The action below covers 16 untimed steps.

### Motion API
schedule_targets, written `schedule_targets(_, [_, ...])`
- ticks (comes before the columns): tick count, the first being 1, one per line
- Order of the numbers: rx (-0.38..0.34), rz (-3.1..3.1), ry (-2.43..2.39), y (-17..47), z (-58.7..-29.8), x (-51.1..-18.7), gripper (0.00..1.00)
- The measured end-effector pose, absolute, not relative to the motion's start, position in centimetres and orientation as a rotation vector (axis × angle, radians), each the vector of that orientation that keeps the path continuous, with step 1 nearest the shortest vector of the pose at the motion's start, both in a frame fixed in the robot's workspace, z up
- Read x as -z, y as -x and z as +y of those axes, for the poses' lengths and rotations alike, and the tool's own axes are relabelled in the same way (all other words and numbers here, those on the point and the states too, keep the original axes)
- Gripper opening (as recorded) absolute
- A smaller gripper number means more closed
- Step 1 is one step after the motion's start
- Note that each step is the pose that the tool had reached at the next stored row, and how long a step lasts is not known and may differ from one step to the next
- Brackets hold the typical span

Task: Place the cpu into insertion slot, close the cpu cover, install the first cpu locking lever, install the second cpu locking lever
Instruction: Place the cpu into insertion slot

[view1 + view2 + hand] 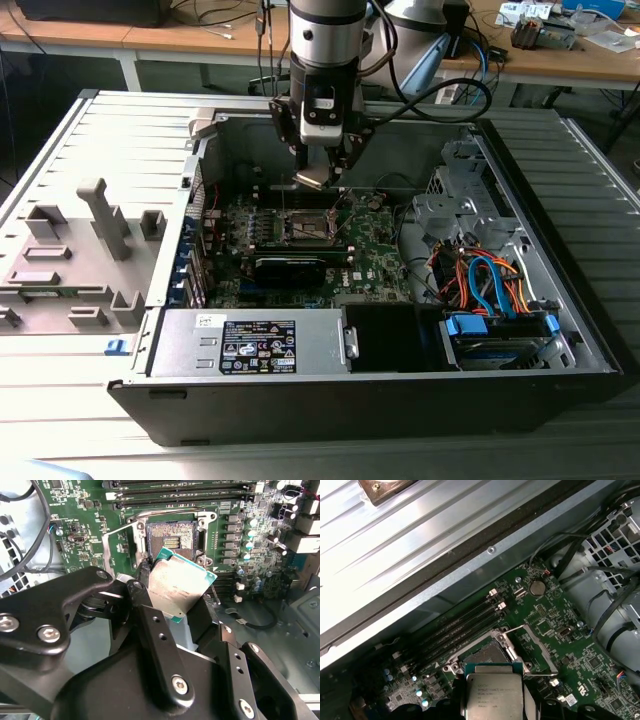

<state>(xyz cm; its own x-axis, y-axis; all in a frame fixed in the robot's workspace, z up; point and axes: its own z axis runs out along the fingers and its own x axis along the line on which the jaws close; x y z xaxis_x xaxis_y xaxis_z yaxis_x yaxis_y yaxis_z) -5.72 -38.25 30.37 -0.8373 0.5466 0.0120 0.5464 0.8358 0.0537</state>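
Two black fingers [155, 630] of the gripper [176, 600] pinch one chip [179, 577] by its opposite edges. The silvery-grey square sits tilted between their tips, with its green rim showing. From the exterior view it hangs just above the one socket [308, 228] and does not touch it. The socket sits on the green board [375, 250], toward the far side of the open computer case [400, 405]. Its brownish-gold contact field lies bare beneath the chip. One cover [540, 649], a thin metal frame, stands swung open beside the socket, apart from the chip. I count two thin levers near the socket: a first wire lever [512, 628] and a second wire lever [540, 675].
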Motion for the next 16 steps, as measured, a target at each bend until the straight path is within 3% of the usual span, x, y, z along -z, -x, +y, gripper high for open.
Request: schedule_targets(16, [-0.086,2.985,-0.958,5.72,-38.25,-30.28,0.55])
